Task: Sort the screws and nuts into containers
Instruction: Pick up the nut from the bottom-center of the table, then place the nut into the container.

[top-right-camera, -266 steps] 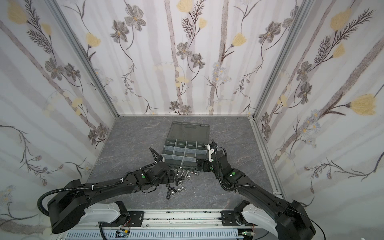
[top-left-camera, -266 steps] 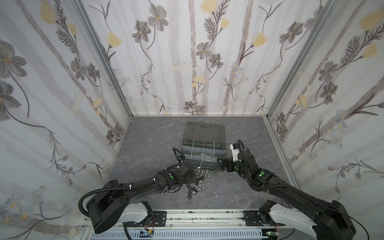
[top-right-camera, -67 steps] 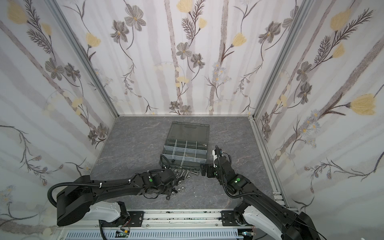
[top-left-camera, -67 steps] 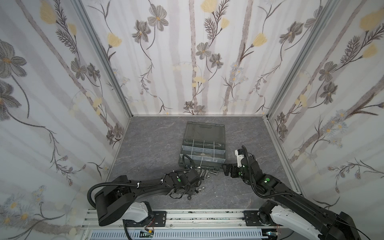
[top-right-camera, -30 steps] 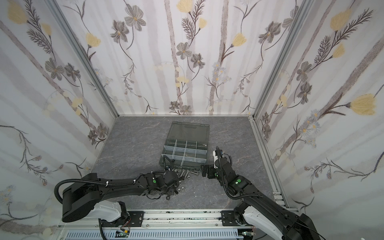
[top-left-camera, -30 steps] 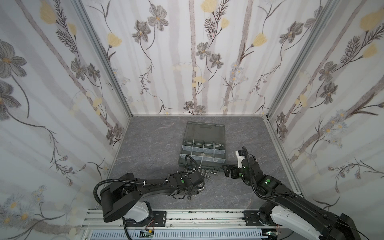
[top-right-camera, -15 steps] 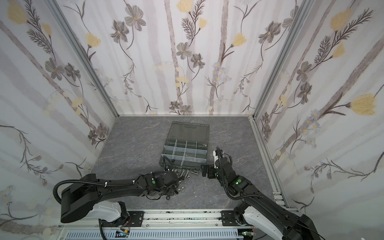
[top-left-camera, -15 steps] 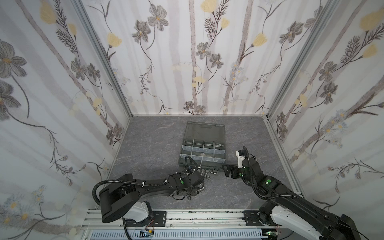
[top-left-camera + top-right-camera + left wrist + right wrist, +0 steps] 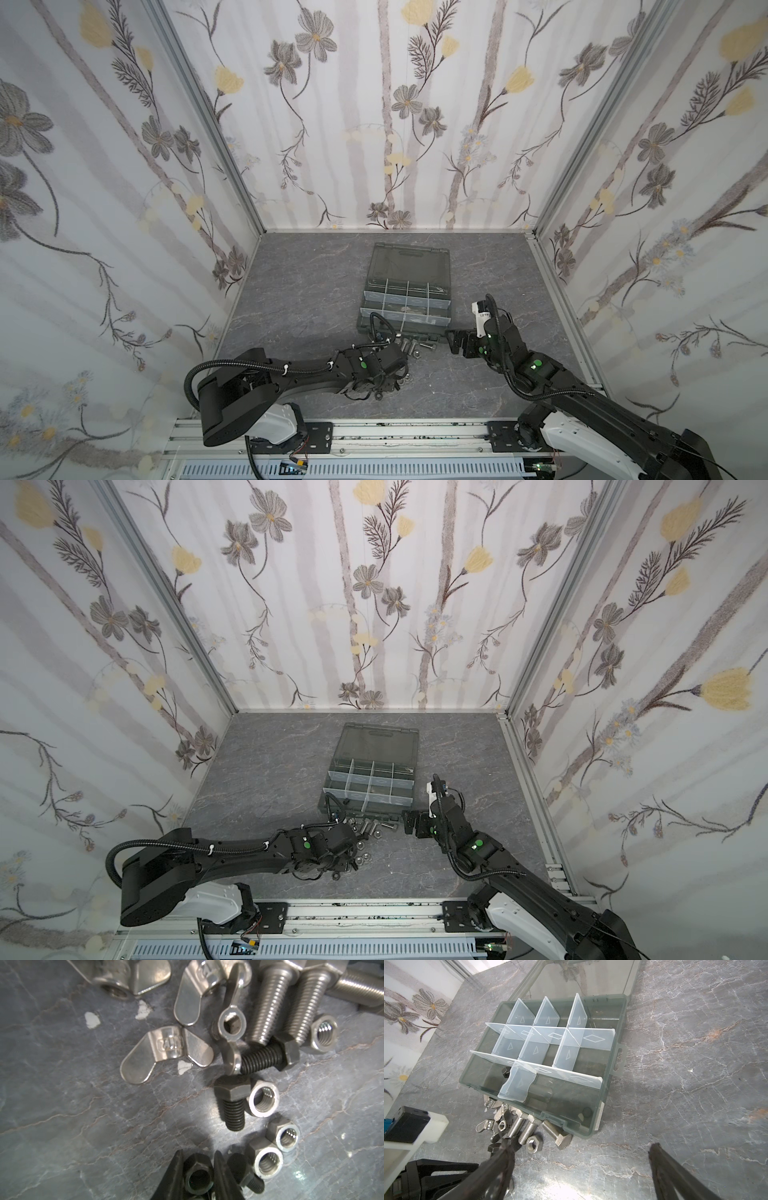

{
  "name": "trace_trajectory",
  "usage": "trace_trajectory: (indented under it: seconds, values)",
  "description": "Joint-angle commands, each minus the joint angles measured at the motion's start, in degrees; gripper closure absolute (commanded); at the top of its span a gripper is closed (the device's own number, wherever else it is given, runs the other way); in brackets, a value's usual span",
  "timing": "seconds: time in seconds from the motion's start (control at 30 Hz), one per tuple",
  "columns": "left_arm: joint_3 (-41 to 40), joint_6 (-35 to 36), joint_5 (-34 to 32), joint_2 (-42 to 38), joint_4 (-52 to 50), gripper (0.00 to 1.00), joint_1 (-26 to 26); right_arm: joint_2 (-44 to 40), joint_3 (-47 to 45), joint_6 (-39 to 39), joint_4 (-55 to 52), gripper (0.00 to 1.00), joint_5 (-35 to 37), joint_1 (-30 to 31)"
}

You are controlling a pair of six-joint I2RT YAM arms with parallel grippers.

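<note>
Left gripper [image 9: 198, 1158] clamps a black nut [image 9: 198, 1180] between its fingers [image 9: 174, 1174]; loose nuts [image 9: 264, 1101] and screws [image 9: 268, 1007] lie just ahead. Right gripper [image 9: 580, 1149] gapes wide, empty, with the case [image 9: 591, 1126] just ahead of its fingers.

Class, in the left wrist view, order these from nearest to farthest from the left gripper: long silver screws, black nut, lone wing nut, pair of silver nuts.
1. black nut: inside the left gripper.
2. pair of silver nuts: just beside it.
3. lone wing nut: apart, on bare tabletop.
4. long silver screws: farthest, beyond the rest.
</note>
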Motion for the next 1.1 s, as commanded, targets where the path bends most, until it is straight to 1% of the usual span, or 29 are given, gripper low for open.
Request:
trace_trajectory:
  seconds: [0.0, 0.23, 0.4, 0.63, 0.87, 1.07]
  values:
    - [-0.3, -0.7, 2.7, 0.8, -4.4, 0.77, -0.1, 0.0, -0.1, 0.8, 0.7, 0.00, 0.7, 0.1]
    - [3.7, -0.5, 1.1, 0.1, -4.4, 0.77, 0.9, -0.3, 0.2, 0.8, 0.4, 0.00, 0.9, 0.1]
    - [7.2, 2.2, -0.2, -1.1, -4.4, 0.77, 4.8, -0.7, 0.2, 0.8, 0.2, 0.00, 1.1, 0.1]
    - [13.3, 8.1, -3.2, -0.8, -4.3, 0.77, 11.7, -1.0, 0.5, 0.8, 0.1, 0.00, 1.3, 0.1]
    - [19.6, 13.6, -5.3, 3.1, -4.2, 0.77, 16.9, -1.2, 0.7, 0.8, -0.3, 0.00, 1.6, 0.1]
    - [23.1, 16.6, -5.3, 8.3, -3.8, 0.77, 18.9, -0.9, 1.0, 1.0, -0.6, 0.00, 1.5, 0.1]
